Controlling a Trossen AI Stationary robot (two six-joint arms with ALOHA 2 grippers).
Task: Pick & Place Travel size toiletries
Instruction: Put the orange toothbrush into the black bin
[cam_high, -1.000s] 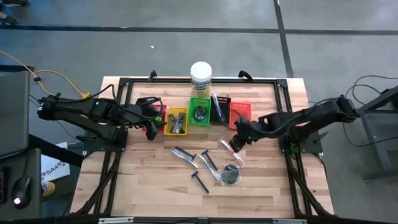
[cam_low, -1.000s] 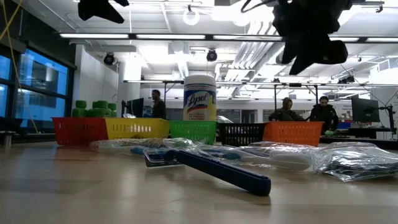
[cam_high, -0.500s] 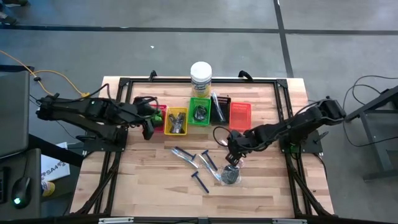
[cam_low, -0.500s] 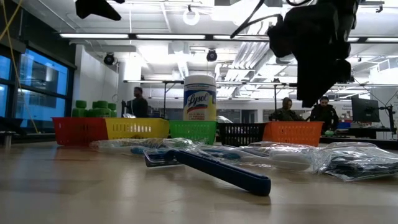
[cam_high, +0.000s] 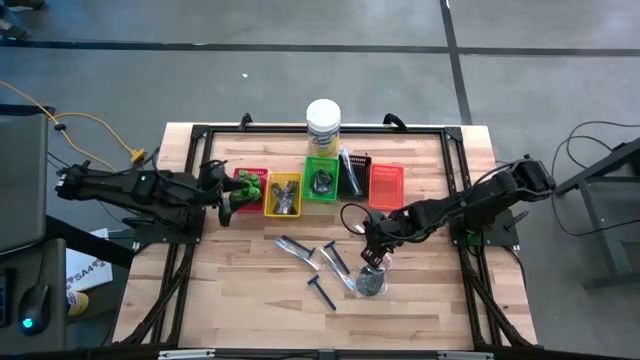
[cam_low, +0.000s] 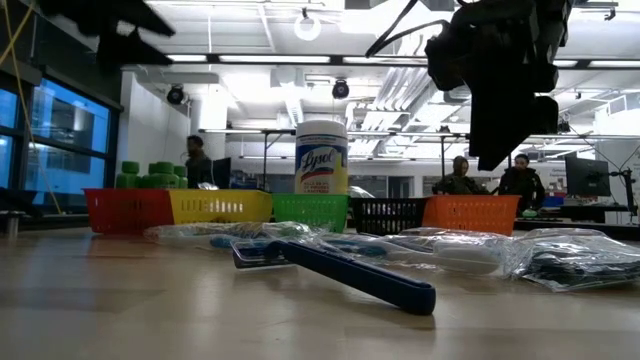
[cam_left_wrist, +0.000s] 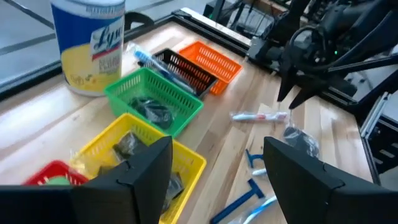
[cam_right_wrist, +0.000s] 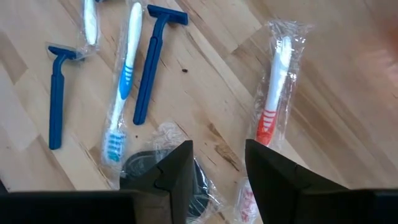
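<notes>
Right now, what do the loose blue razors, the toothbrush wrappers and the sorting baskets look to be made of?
Blue razors: probably moulded plastic; uniform matte blue, one-piece handle and head.
Toothbrush wrappers: thin clear plastic film; crinkled, glossy, brush visible through it.
Sorting baskets, e.g. the green basket: likely rigid plastic; open lattice walls, solid bright colour.
Tabletop: wood, by the grain and joined planks.

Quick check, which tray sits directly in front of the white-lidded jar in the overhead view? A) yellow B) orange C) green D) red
C: in the high view the green tray sits right in front of the jar, with the yellow tray to one side and the black tray to the other.
</notes>
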